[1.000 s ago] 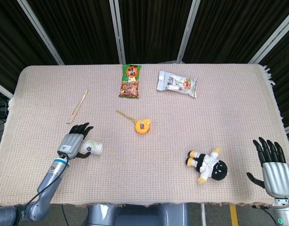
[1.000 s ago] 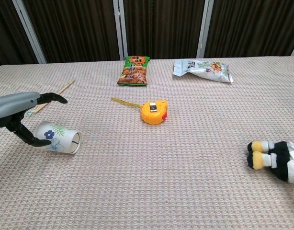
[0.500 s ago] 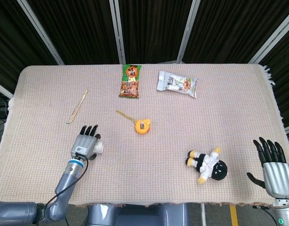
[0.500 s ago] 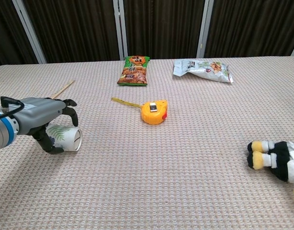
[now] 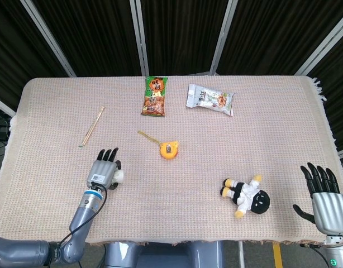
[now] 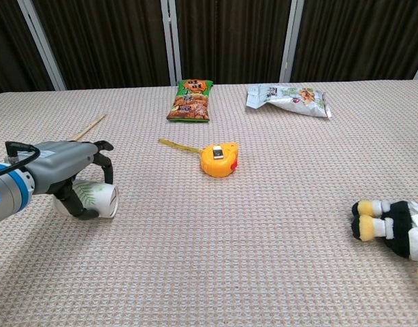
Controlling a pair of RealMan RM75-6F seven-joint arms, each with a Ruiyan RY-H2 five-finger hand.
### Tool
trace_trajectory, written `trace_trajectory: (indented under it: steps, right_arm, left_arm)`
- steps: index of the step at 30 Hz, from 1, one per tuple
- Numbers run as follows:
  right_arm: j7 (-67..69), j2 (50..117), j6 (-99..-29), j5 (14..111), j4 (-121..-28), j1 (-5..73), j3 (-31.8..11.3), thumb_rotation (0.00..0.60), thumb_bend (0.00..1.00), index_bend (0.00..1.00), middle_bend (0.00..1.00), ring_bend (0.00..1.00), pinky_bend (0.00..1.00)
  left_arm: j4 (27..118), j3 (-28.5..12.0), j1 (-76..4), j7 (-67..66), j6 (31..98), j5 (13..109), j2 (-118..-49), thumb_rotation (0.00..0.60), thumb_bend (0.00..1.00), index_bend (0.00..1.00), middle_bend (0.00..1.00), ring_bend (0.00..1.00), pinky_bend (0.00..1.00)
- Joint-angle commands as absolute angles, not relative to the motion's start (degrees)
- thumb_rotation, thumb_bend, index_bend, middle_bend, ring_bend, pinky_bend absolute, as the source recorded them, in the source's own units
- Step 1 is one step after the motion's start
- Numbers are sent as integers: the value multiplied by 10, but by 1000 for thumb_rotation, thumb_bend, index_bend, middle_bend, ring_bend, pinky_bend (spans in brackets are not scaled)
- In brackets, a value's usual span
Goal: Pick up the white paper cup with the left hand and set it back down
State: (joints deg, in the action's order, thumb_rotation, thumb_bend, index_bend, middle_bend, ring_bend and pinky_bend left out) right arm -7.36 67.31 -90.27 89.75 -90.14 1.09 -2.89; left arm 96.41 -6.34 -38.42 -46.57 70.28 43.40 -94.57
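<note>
- Left hand (image 6: pixel 66 174) lies over the white floral paper cup (image 6: pixel 100 198), which rests sideways on the woven tablecloth (image 6: pixel 216 245), fingers curled around it.
- Right hand (image 5: pixel 328 204) hovers at the table's edge, fingers spread apart, holding nothing.

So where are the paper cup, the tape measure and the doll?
cup (image 6: pixel 103 198), chest view, on its open rim beside the left hand (image 6: pixel 62 170).
tape measure (image 6: pixel 219 159), chest view, on its orange case.
doll (image 5: pixel 248 195), head view, on its white body.
</note>
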Motion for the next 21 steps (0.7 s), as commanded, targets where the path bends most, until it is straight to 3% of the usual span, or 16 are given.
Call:
trace_trajectory:
  steps: [1,9,13,21]
  right_arm:
    - [-74,673,-903,898,-901,11,-29,600,46,0,0,0,0]
    - [-77,674,-900,896,-902,11,-28,600,47,0,0,0,0]
    - [-79,675,-900,897,-901,12,-28,600,45,0,0,0,0]
    - [-78,675,-897,894,-901,12,-29,600,47,0,0,0,0]
  left_arm:
    - [964,-76,-367,-386,702,479,-952,600,176,442,0,0,0]
    - [897,-89,-316,-98,701,619,-989,600,177,437,0,0,0]
    - [851,-79,-307,31,665,668,-1002,600,177,437,0,0,0]
    - [762,-56,-299,132,642,721,-1028,600,176,437,0,0,0]
